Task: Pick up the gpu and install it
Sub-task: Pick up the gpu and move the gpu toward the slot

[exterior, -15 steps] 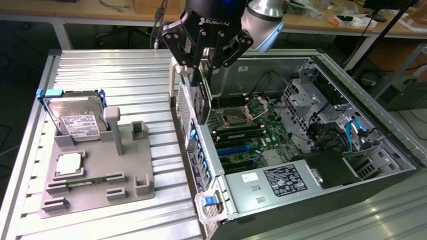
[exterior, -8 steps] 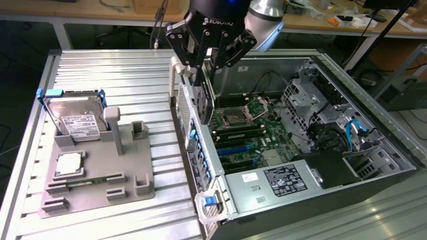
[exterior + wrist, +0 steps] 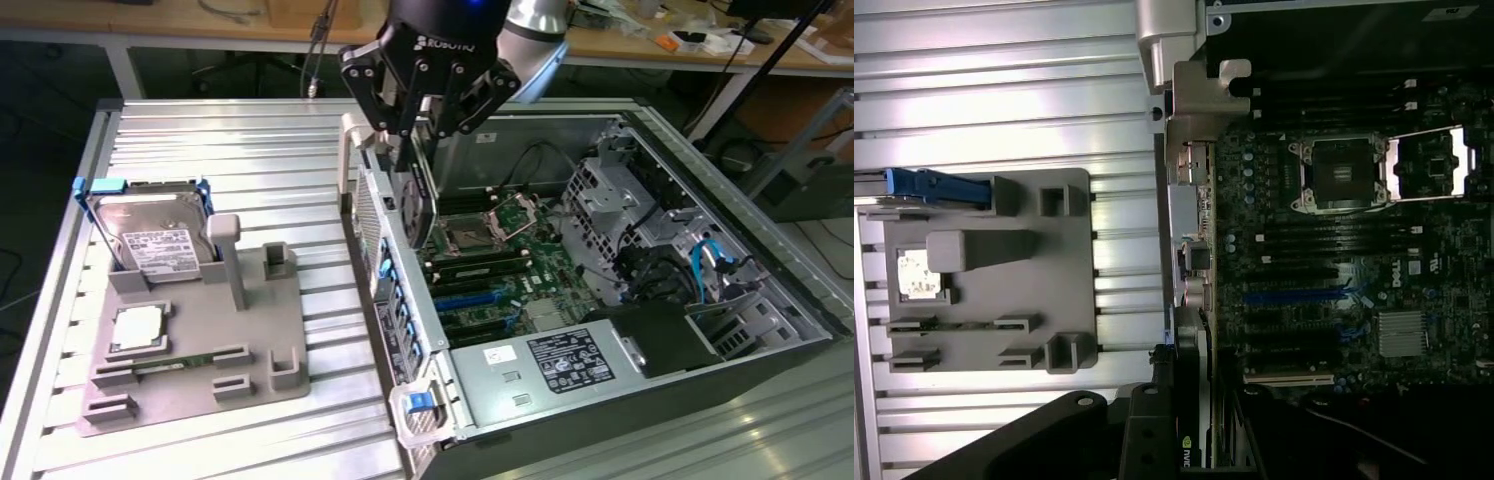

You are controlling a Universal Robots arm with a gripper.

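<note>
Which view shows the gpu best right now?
The exterior view: the gpu hangs upright from the gripper over the open case, its full length visible. The wrist view gives the gpu edge-on, close to the camera.

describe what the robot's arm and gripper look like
The gripper is black with two fingers built from jointed linkage bars, and its body carries white ROBOTIQ lettering. The arm that it mounts on is a rounded, silver-grey wrist segment. No loose cables show along it.
</note>
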